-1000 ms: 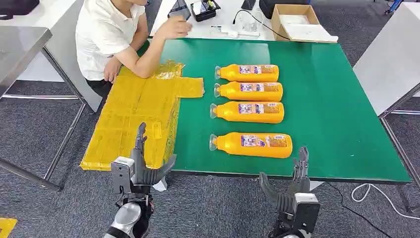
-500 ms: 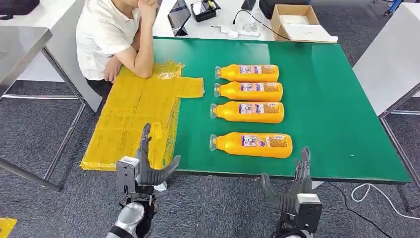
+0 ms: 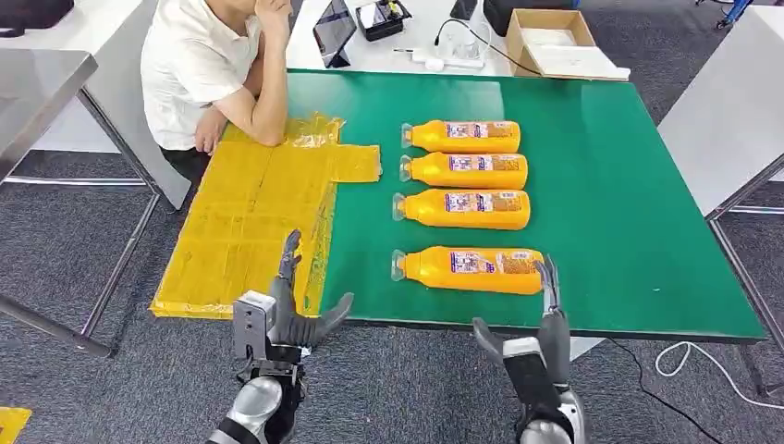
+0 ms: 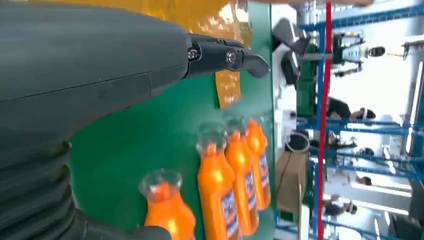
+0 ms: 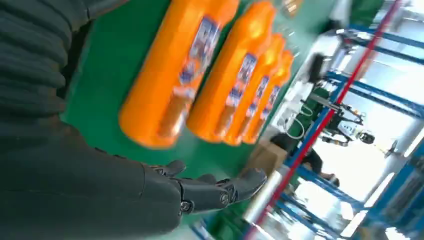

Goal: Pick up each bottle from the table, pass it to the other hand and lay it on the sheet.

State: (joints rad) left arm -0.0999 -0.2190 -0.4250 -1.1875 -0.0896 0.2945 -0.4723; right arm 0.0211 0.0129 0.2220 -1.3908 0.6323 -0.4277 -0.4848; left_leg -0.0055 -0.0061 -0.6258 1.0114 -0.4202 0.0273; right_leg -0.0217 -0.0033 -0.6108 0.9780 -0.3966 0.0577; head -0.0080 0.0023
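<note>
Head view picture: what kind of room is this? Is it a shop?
Probably not a shop; it looks like a robot test lab or workshop. A green worktable holds four orange bottles in a row, a person sits watching, and blue racks stand behind.

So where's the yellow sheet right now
In the head view the yellow sheet lies on the left side of the green table, left of the four bottles, with the seated person's elbow resting on its far end.
</note>
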